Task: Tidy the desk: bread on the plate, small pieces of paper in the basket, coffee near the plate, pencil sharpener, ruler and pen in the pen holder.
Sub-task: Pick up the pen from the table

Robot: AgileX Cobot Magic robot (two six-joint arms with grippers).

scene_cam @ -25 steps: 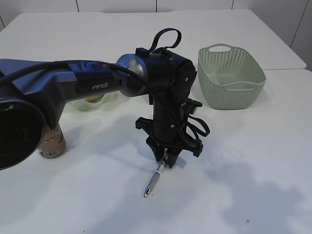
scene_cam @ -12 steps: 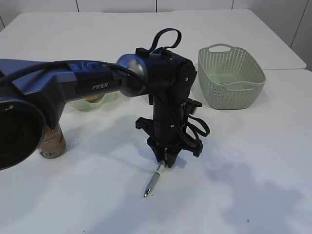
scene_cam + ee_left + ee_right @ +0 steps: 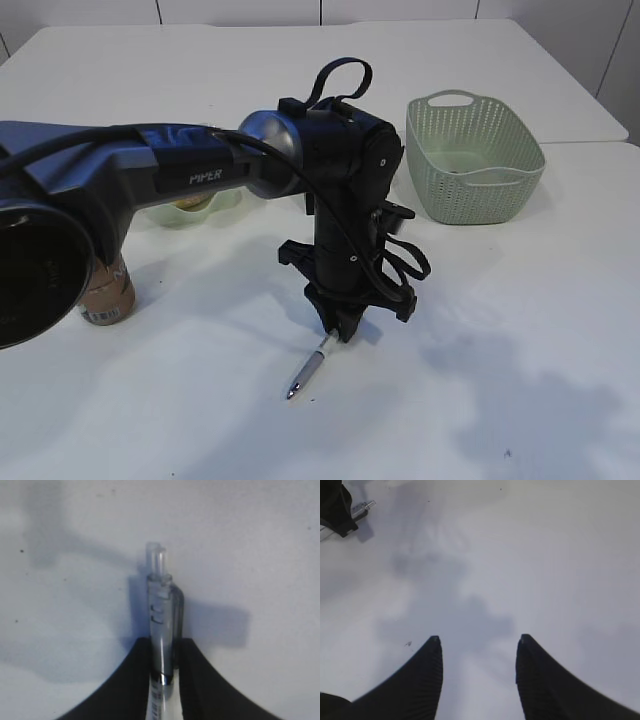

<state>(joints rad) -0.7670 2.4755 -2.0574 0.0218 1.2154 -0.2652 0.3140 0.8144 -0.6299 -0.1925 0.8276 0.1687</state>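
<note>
Pen [image 3: 161, 625] pinched between left gripper [image 3: 162, 655] jaws near table [image 3: 520, 330] centre — tip on surface, right gripper [image 3: 479, 652] held agape, nothing gripped.

"PIPER" is printed in white on the black arm link [image 3: 215, 176], up and left of the left gripper [image 3: 343, 328].
</note>
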